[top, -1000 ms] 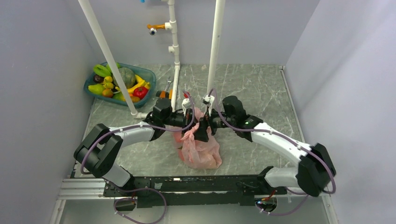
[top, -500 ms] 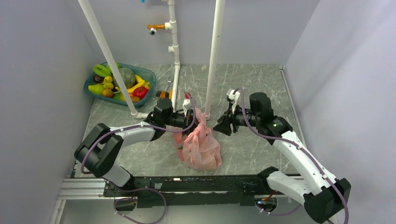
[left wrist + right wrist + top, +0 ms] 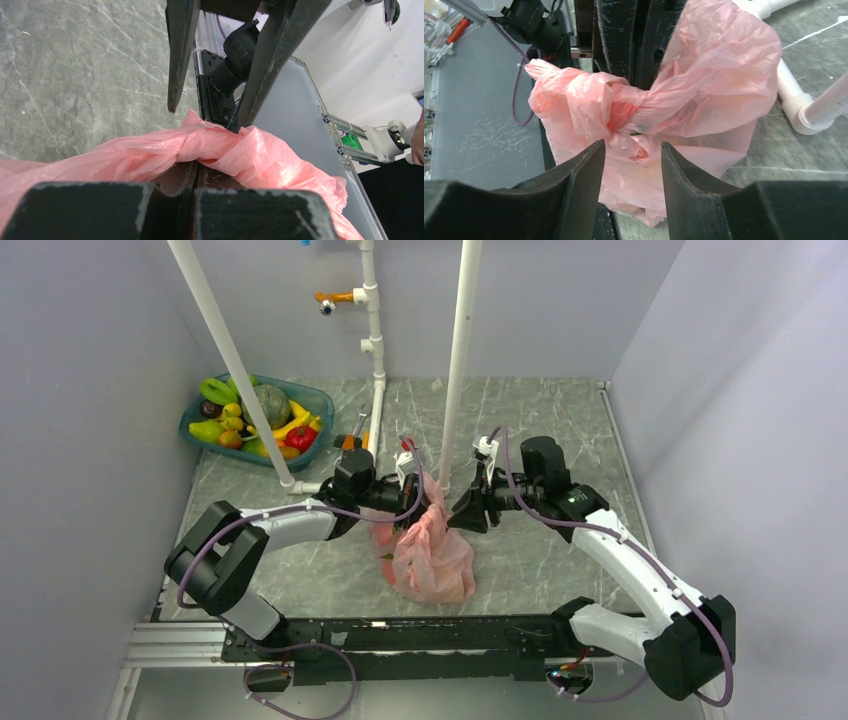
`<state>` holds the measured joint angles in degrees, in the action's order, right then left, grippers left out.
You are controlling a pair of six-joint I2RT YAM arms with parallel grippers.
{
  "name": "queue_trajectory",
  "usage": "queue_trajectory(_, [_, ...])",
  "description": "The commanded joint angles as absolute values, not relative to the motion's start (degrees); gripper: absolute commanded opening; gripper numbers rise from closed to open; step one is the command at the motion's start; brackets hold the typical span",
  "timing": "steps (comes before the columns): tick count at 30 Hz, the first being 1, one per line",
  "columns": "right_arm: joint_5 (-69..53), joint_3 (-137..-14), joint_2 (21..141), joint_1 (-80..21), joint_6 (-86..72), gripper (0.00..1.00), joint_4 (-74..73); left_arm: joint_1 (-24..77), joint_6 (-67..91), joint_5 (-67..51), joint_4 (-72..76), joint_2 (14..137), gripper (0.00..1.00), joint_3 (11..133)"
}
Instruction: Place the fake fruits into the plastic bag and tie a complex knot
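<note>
The pink plastic bag [image 3: 432, 558] sits bulging on the table between the arms, its top film pulled up into a twisted bunch [image 3: 624, 112]. My left gripper [image 3: 196, 167] is shut on that film from the left. In the right wrist view the left fingers [image 3: 624, 40] show dark behind the twist. My right gripper [image 3: 631, 150] is open, its fingertips on either side of a small nub of film below the twist, not pinching it. Fake fruits [image 3: 250, 420] lie in the teal basin. Any fruit inside the bag shows only faintly through the film.
The teal basin [image 3: 322, 400] stands at the back left. A wrench and an orange tool [image 3: 352, 432] lie beside it. White pipes rise just behind the bag: a slanted one [image 3: 225, 350] and two upright ones [image 3: 458, 360] [image 3: 375, 390]. Grey walls close in both sides.
My right arm drew back to the right, away from the bag, then came in again to the twist with its jaws narrower. The left gripper kept its hold and barely moved.
</note>
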<state>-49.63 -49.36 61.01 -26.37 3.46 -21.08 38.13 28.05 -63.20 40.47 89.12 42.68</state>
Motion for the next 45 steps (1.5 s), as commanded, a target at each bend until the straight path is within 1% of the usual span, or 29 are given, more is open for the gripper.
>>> queue_trajectory(1, [-53.26,-48.91,62.62,-26.84,4.62,0.50,-17.64,38.43,27.12,-65.07,43.04,89.38,0.00,45.26])
queue_trajectory(6, [-53.86,-48.88,64.29,-27.12,5.79,0.52,-18.11,38.41,27.94,-65.02,44.56,89.30,0.00,44.83])
queue_trajectory(8, [-53.81,-48.82,64.96,-27.09,6.21,0.58,-18.54,38.48,28.40,-64.88,45.13,89.38,0.00,44.86])
queue_trajectory(9, [-53.79,-48.71,65.11,-27.01,6.24,0.59,-18.48,38.49,28.42,-64.95,45.17,89.38,0.00,44.87])
queue_trajectory(10, [-53.89,-48.62,65.28,-27.06,6.28,0.58,-18.34,38.52,28.39,-65.01,45.18,89.46,0.00,44.97])
queue_trajectory(12, [-54.01,-48.12,64.90,-27.10,5.76,0.48,-17.19,38.53,28.51,-65.14,45.31,89.48,0.00,45.00])
queue_trajectory(16, [-54.63,-47.79,63.96,-27.03,5.81,0.21,-15.92,38.51,27.57,-65.61,44.43,89.35,0.00,44.83])
queue_trajectory(18, [-54.84,-48.39,63.48,-27.05,6.70,0.13,-17.47,38.49,26.13,-65.77,42.91,88.94,0.00,44.62])
queue_trajectory(19, [-54.78,-48.75,63.21,-27.09,7.47,0.06,-18.50,38.48,25.56,-65.75,42.45,88.66,0.00,44.38])
queue_trajectory(21, [-54.76,-49.31,62.63,-27.07,8.77,0.00,-20.02,38.46,24.30,-65.76,41.01,88.23,0.00,43.98])
queue_trajectory(23, [-54.43,-50.06,62.14,-27.08,9.57,0.00,-21.57,38.44,23.44,-66.15,40.02,87.80,0.00,43.57])
queue_trajectory(24, [-54.30,-50.31,61.95,-27.07,9.80,0.00,-22.11,38.41,22.77,-66.13,38.97,87.60,0.02,43.55])
queue_trajectory(27, [-52.73,-50.59,61.22,-27.09,9.93,0.00,-22.76,37.30,20.34,-65.59,33.71,85.70,0.30,43.37])
queue_trajectory(28, [-52.50,-50.52,61.05,-27.09,10.01,0.00,-22.73,36.48,19.86,-65.49,32.32,84.53,0.38,42.81])
queue_trajectory(30, [-51.34,-50.56,60.83,-27.08,9.68,0.00,-22.98,33.93,17.11,-64.94,26.36,81.15,0.48,42.00])
queue_trajectory(31, [-50.99,-50.62,60.71,-27.01,9.70,0.00,-23.09,32.41,14.28,-64.39,21.14,78.84,0.53,42.05])
queue_trajectory(34, [-49.88,-50.35,60.56,-27.11,9.16,0.00,-22.55,27.80,4.26,-60.82,3.55,71.75,0.63,44.01])
queue_trajectory(35, [-49.65,-50.32,60.57,-27.13,8.87,0.00,-22.32,26.57,-0.21,-59.49,-5.67,69.72,0.68,45.36])
queue_trajectory(36, [-49.39,-50.29,60.68,-27.13,8.58,0.00,-22.05,25.49,-4.78,-57.92,-12.32,67.73,0.81,47.62])
queue_trajectory(37, [-49.13,-50.35,60.78,-27.32,8.42,0.00,-21.92,24.99,-9.50,-56.52,-18.85,66.17,0.88,49.61])
queue_trajectory(38, [-48.93,-50.36,60.83,-27.45,8.29,0.00,-21.77,24.89,-13.57,-55.49,-25.25,64.80,0.91,51.54])
queue_trajectory(39, [-48.64,-50.36,60.98,-27.58,8.00,0.00,-21.61,24.81,-19.17,-55.62,-30.97,63.35,0.91,53.18])
queue_trajectory(40, [-48.27,-50.28,60.95,-27.79,7.77,0.00,-21.31,25.15,-21.93,-55.76,-35.55,62.58,0.95,54.34])
queue_trajectory(41, [-48.07,-50.20,60.91,-28.03,7.58,0.00,-21.21,25.79,-23.55,-55.22,-39.30,61.79,0.96,55.30])
queue_trajectory(43, [-47.42,-49.96,60.72,-28.42,6.91,0.00,-20.75,28.49,-25.90,-52.83,-43.94,60.62,0.96,56.17])
queue_trajectory(45, [-46.97,-49.83,60.65,-28.85,6.39,0.00,-20.53,33.23,-25.81,-47.43,-44.11,59.35,0.95,55.73])
